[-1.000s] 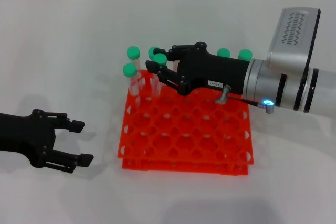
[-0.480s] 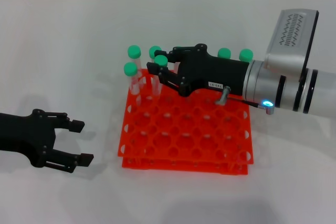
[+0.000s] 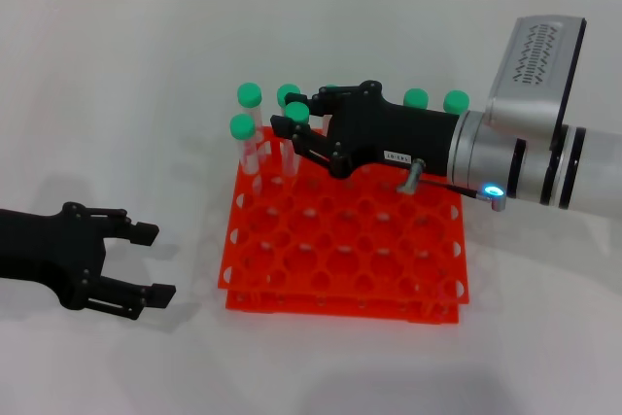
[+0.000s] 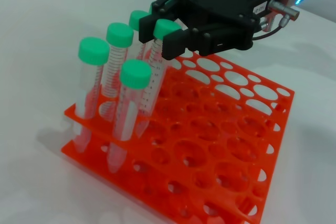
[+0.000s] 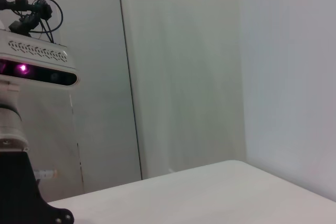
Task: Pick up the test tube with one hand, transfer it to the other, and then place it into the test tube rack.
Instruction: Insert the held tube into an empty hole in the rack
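Observation:
My right gripper [image 3: 290, 115], black with a white label on a silver wrist with a blue light, reaches over the far left part of the orange-red rack [image 3: 340, 261]. It is shut on a green-capped test tube [image 3: 296, 112] just below the cap. In the left wrist view the gripper [image 4: 160, 39] holds this tube [image 4: 157, 72] tilted, with its lower end down in a rack hole [image 4: 220, 145]. My left gripper [image 3: 154, 262] is open and empty, low over the table left of the rack. The right wrist view shows part of my left gripper.
Other green-capped tubes stand in the rack's two far rows: three near the left corner [image 3: 249, 95] [image 3: 242, 126] [image 3: 288, 94] and two behind the right wrist [image 3: 416, 98] [image 3: 455, 101]. The rack's near rows hold no tubes. The white table runs all around.
My right gripper and its wrist have edged slightly down with the tube. The left arm has not moved.

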### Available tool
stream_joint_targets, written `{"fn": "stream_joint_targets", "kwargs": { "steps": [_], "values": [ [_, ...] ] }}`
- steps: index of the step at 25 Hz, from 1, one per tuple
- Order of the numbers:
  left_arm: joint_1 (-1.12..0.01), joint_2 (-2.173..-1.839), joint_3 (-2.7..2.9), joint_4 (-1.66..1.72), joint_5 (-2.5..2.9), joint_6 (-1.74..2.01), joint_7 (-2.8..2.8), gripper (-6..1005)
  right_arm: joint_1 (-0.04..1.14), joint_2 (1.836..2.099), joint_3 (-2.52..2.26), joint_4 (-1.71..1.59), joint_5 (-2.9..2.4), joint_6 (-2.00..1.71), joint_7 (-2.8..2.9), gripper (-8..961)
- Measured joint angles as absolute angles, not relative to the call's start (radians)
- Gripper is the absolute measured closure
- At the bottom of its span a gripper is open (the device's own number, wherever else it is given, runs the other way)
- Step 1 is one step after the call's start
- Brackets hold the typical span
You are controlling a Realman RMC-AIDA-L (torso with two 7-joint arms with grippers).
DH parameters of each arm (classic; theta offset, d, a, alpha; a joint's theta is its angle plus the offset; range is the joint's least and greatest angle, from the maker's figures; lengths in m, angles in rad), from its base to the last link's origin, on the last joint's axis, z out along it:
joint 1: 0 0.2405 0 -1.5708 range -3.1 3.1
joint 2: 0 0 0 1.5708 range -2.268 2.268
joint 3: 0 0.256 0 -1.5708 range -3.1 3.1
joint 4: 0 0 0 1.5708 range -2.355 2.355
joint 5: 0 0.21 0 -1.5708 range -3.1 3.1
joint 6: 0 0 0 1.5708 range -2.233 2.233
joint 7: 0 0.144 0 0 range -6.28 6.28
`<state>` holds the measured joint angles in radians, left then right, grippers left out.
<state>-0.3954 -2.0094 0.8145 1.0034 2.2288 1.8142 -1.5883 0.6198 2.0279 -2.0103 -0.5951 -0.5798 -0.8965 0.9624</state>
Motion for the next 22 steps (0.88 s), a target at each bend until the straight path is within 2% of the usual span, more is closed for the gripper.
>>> {"fn": "stream_joint_targets", "kwargs": {
  "steps": [22],
  "values": [
    [-0.402,-2.008,0.815,0.997,2.229,1.81,-1.581,118,0.632,2.028,-2.011,-0.595,-0.581,-0.896,0.963,686]
  ]
}}
